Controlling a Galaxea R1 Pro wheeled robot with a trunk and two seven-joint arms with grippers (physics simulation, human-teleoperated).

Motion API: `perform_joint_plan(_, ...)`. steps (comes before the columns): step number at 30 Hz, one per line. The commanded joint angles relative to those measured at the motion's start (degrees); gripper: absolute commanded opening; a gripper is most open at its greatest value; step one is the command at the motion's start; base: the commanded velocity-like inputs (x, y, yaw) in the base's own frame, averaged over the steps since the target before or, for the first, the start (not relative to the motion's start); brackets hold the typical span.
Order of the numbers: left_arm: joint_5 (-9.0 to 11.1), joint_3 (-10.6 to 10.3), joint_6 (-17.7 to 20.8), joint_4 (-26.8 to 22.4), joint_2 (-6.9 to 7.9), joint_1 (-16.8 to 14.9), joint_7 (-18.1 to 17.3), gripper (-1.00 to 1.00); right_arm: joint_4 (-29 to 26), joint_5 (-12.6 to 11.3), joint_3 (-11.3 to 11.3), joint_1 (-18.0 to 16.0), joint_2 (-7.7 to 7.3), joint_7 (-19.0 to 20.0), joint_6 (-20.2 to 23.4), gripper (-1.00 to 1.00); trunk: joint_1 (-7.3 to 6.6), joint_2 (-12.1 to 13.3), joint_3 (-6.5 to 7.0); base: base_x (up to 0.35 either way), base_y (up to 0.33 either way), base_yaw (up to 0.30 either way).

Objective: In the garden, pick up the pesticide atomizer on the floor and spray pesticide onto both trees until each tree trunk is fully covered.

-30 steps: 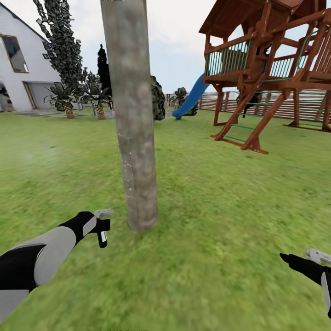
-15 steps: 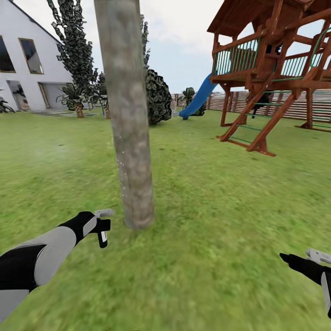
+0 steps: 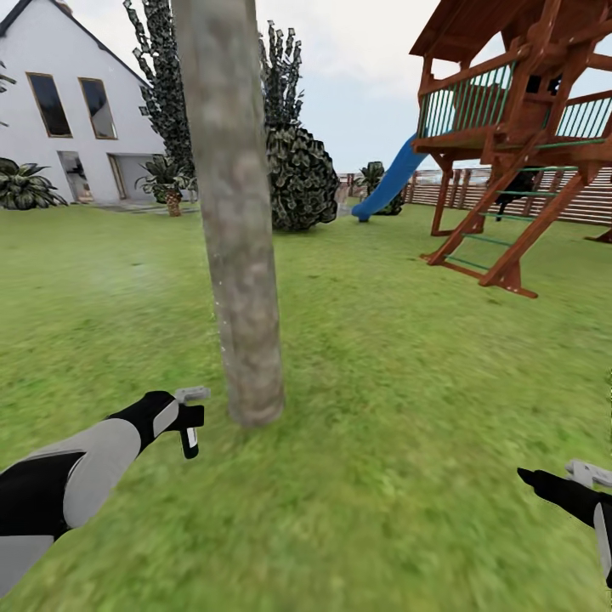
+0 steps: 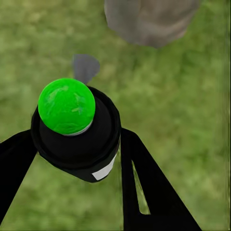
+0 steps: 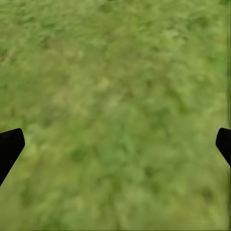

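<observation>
Your left gripper (image 3: 194,418) sits low at the left of the head view, clamped around the pesticide atomizer (image 3: 190,432), which hangs as a small black body with a pale strip just under the grey-white fingers (image 3: 192,393). In the left wrist view you get the atomizer (image 4: 77,127) close up: a black round body topped by a bright green ball, with a white patch at its lower edge, pinched between the two dark fingers (image 4: 144,183). The tree trunk (image 3: 229,212) stands right there, just beside the atomizer, rising thick and grey-brown out of the grass (image 3: 382,408) and running off the top of the head view. You can see fine white specks (image 3: 223,306) down its left edge. The trunk's base (image 4: 149,19) shows in the left wrist view beyond the atomizer, near but not touching.

Your right gripper (image 3: 586,474) is down at the lower right corner, well apart from the trunk. In the right wrist view its dark fingertips (image 5: 10,144) sit spread at both edges with only grass (image 5: 115,115) between them, so that hand is open and holding nothing.

Behind the trunk you have the white house (image 3: 76,119), a dark bush (image 3: 302,178), a blue slide (image 3: 391,178) and the wooden play tower (image 3: 518,127), with the slat fence (image 3: 586,200) beyond.
</observation>
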Motion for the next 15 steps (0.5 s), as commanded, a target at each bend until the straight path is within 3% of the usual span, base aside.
perform_joint_plan(1,-0.1,0.4,0.4,-0.1,0.02,0.0,-0.1,-1.00,0.0,0.6,-0.2,-0.1,0.01,0.5,0.1,1.00,0.00,0.0,-0.06,0.158,-0.308,0.003)
perform_joint_plan(7,-0.1,0.4,0.4,-0.1,0.01,0.0,-0.1,-1.00,0.0,0.6,-0.2,-0.1,0.05,0.5,0.1,1.00,0.00,0.0,-0.06,0.146,-0.308,0.185)
perform_joint_plan(15,-0.1,0.3,0.4,-0.1,-0.02,0.0,0.0,-1.00,0.0,0.6,-0.2,-0.1,0.02,0.5,0.1,1.00,0.00,0.0,-0.06,0.008,-0.314,0.205)
